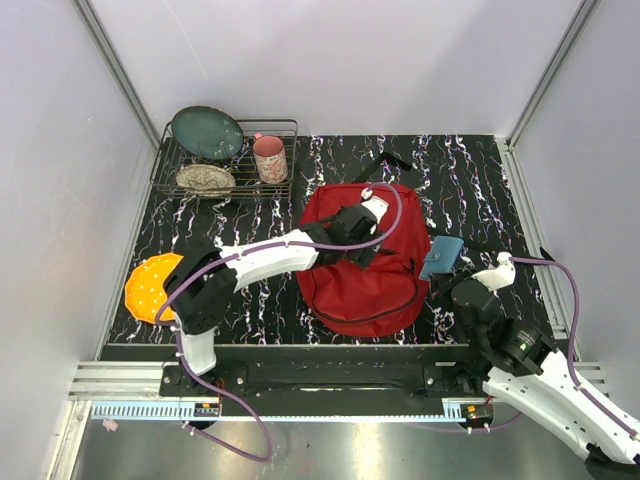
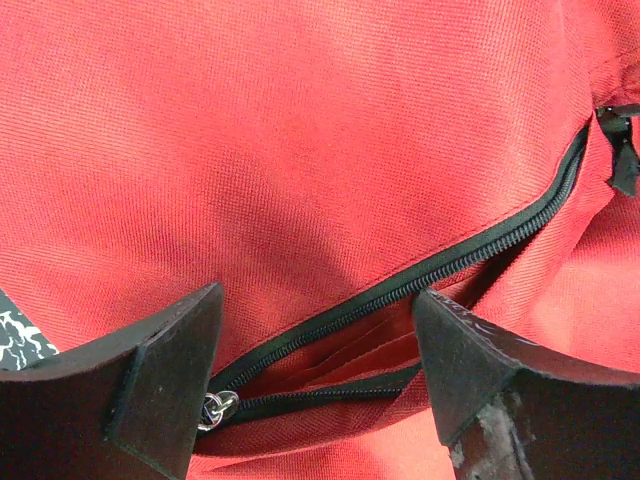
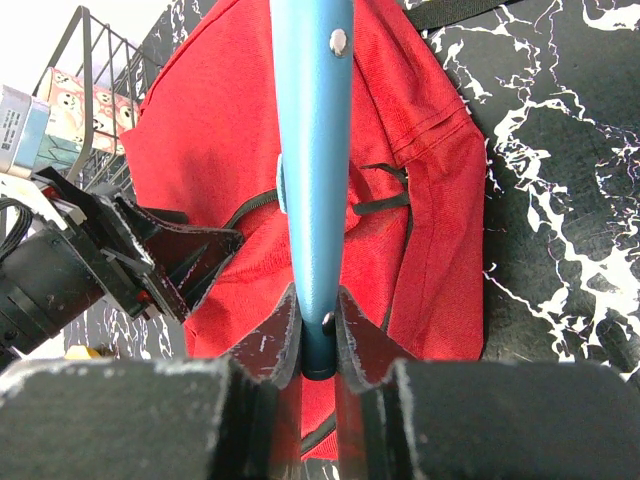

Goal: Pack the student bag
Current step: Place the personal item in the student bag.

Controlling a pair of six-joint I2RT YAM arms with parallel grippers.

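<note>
Far to my left an orange dish (image 1: 150, 288) lies on the black marbled surface (image 1: 480, 180), and behind it a wire rack (image 1: 225, 160) holds plates and a pink mug (image 1: 269, 158); none of these bears on the move ahead. Next comes my left gripper (image 2: 318, 330), reached out over the student bag (image 1: 365, 290), which lies flat in the middle of the surface between my two arms. Its jaws stand apart with nothing between them, one finger on each side of the black zipper (image 2: 420, 280). That zipper runs on a slant beneath them and gapes a little, showing red fabric inside. Just right of the bag my right gripper (image 3: 318, 340) is clamped on the near end of a slim blue case (image 3: 312, 150). The case sticks out ahead of the jaws, its long axis aimed toward the back, past the spot where my left gripper waits. My judgement is that the right arm must carry the case leftward and slip it in end first, lined up with the slit. The gap looks narrow, so the left gripper, the one directly above it, may have to widen it first.
</note>
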